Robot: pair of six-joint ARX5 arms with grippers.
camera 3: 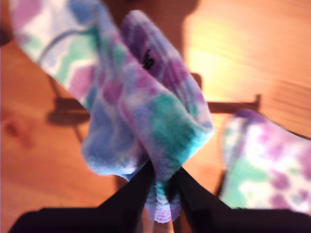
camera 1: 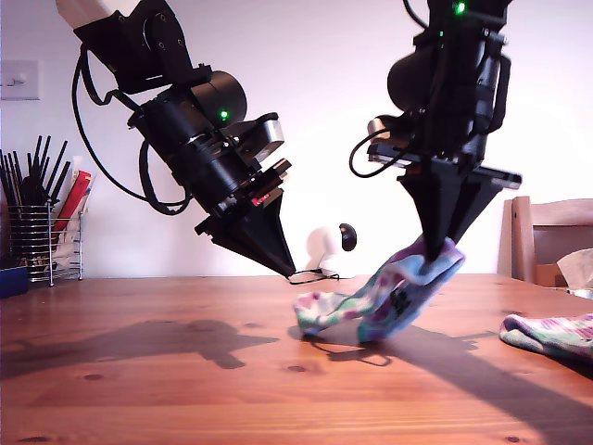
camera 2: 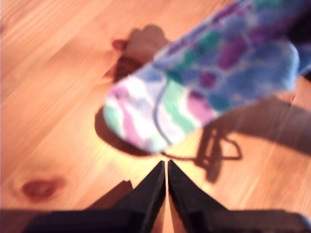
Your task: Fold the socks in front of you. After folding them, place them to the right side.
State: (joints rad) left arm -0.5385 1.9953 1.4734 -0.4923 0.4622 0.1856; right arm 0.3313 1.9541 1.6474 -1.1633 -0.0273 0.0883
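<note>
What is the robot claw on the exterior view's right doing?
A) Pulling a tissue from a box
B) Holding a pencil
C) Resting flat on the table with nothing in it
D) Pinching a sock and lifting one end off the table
D: my second gripper is shut on a sock; one end hangs up at its tip while the other end lies on the table.

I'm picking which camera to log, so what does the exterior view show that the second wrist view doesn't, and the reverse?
Only the exterior view: my first gripper, shut and empty above the table, and a utensil rack at that view's left.

Only the second wrist view: cuff fabric pinched between my second gripper's fingers.

Both: the lifted sock, one end still on the table, and the other sock lying flat.
</note>
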